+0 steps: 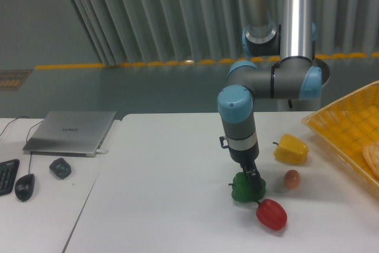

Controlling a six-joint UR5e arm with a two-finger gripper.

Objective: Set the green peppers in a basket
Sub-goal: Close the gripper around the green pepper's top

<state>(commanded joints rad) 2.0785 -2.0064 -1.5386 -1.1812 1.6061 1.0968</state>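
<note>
Nearest the camera, a red pepper (272,214) lies on the white tabletop (177,194); just behind and to its left sits the green pepper (244,188), on its side on the tabletop, its lobes touching or nearly touching the red one. The gripper (253,181) descends onto the green pepper from above, its dark fingers overlapping the pepper's upper right side; whether the fingers are clamped on the fruit or merely set around it cannot be told from this view. To the right, a small brown rounded object (291,179) rests near the green pepper; beyond it lies a yellow pepper (291,149). At the far right edge the yellow basket (340,128) stands tilted, well apart from the green pepper; the pepper is outside it. On the adjoining surface at left: a mouse (24,186), a small dark object (60,167), a closed laptop (71,131).
</note>
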